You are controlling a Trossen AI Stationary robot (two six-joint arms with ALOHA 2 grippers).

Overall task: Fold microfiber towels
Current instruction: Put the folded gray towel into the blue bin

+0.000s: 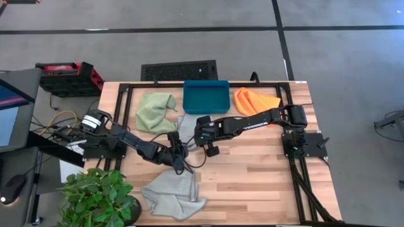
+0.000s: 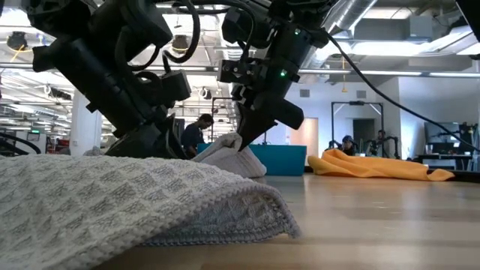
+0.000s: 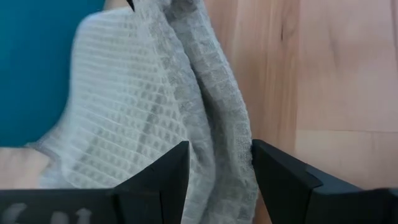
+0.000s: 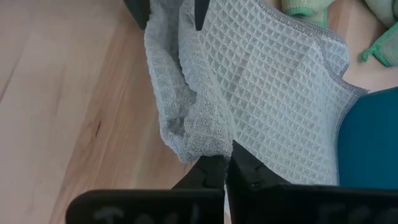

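Note:
A pale grey microfiber towel (image 1: 187, 125) lies bunched at the table's middle, just in front of the teal tray (image 1: 205, 96). My right gripper (image 4: 227, 167) is shut on it. My left gripper (image 3: 219, 180) is open, and its fingers stand on either side of a raised ridge of the same towel (image 3: 211, 124). A second grey towel (image 1: 170, 195) lies crumpled by the near edge. The green towel (image 1: 154, 112) and the orange towel (image 1: 255, 101) lie at the back, either side of the tray. My right gripper pinches a bunched fold of the grey towel (image 4: 205, 142) between its two fingers, slanting down from the table's right. That fold is raised into a peak (image 2: 231, 144), and the rest of the towel lies on the table. Whether my left gripper touches the ridge between its fingers, I cannot tell.
A potted plant (image 1: 98, 192) stands at the near left corner. A black frame (image 1: 287, 94) runs along the table's back and right sides. Bare wood (image 1: 252, 183) lies at the near right. People show in the room beyond the table (image 2: 196, 131).

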